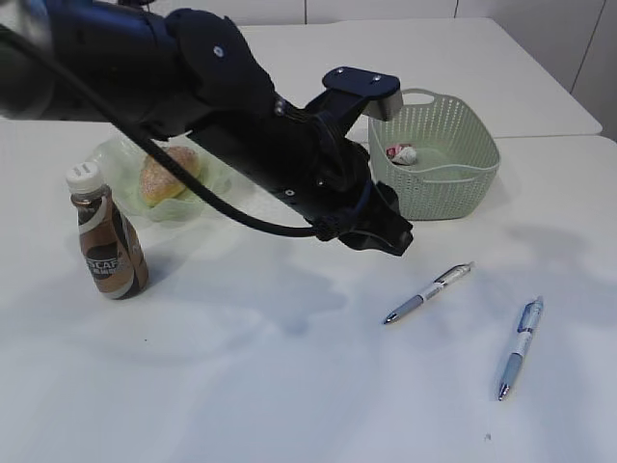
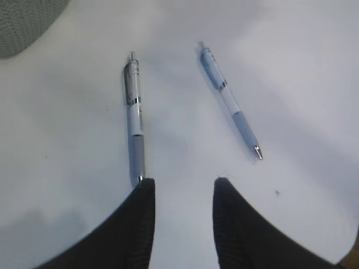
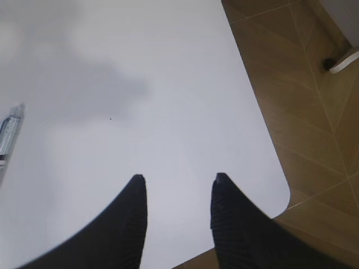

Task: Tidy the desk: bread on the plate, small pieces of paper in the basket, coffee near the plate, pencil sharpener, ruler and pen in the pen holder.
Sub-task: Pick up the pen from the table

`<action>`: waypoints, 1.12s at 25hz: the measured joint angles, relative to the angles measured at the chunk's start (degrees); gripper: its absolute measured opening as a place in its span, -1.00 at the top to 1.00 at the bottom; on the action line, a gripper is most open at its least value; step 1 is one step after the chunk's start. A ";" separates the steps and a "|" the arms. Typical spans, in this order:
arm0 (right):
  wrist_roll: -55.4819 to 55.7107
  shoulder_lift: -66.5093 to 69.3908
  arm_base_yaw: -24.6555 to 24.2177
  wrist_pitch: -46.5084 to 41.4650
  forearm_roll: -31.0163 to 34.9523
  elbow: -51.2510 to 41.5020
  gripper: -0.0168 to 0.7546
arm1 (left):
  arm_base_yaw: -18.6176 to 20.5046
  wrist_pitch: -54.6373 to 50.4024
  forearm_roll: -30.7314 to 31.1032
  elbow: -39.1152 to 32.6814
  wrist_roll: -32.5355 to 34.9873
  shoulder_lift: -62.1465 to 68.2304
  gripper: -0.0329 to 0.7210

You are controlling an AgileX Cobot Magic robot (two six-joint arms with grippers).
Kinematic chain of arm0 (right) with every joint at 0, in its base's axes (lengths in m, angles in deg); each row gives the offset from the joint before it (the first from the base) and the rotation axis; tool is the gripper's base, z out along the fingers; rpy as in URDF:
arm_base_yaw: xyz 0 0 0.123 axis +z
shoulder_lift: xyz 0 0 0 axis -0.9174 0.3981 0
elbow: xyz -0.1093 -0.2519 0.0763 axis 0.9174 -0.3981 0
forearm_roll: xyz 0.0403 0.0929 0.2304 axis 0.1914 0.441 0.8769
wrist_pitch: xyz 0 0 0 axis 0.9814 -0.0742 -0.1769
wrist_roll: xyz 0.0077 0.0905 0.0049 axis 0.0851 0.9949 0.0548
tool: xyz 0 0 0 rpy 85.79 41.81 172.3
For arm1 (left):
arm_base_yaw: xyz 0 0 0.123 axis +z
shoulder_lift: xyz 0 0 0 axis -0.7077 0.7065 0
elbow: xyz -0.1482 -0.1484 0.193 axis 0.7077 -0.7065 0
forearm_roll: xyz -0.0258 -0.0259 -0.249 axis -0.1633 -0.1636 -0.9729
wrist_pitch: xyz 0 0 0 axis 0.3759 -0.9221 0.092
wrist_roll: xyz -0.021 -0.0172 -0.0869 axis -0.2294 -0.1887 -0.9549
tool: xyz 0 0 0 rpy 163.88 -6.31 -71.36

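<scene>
Sage-green perforated plastic basket (image 1: 436, 156) sits at the far side of the plain white desk (image 1: 289, 386) and holds a small crumpled piece of paper (image 1: 401, 152) with red marks. Left of it, the pale green translucent plate with a wavy rim (image 1: 198, 188) carries the golden-brown sugar-dusted bread (image 1: 168, 176), and the brown coffee bottle with a white cap (image 1: 106, 243) stands upright just in front of that plate. Two pens lie loose on open tabletop: a grey-grip clear pen (image 2: 134, 124) and a blue-and-white pen (image 2: 230, 101), well apart from each other. The left gripper (image 2: 182, 193) hangs over the grey one's tip, fingers parted around nothing. The right gripper (image 3: 178, 188), likewise parted and empty, hovers near the desk's rounded corner, beyond which lies tan tiled floor (image 3: 303, 84).
</scene>
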 joint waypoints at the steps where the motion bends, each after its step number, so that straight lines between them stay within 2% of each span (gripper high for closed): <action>1: 0.00 0.00 0.00 0.00 0.00 0.00 0.13 | 0.00 0.77 -0.04 0.45 0.13 0.70 0.27; 6: 0.54 0.00 0.00 0.99 -0.22 0.00 0.13 | 0.00 3.30 -1.24 2.01 0.60 4.06 0.20; 13: 0.76 0.00 0.00 1.54 -0.26 0.00 0.13 | -1.11 6.95 -5.33 7.56 5.79 9.39 -0.08; 19: 0.76 0.00 0.00 1.72 -0.35 0.00 0.13 | -3.47 10.01 -5.33 13.40 8.68 14.75 -0.10; 28: 0.76 0.00 0.00 3.15 -0.46 0.00 0.14 | -3.81 19.98 -6.78 14.04 10.64 19.91 -0.10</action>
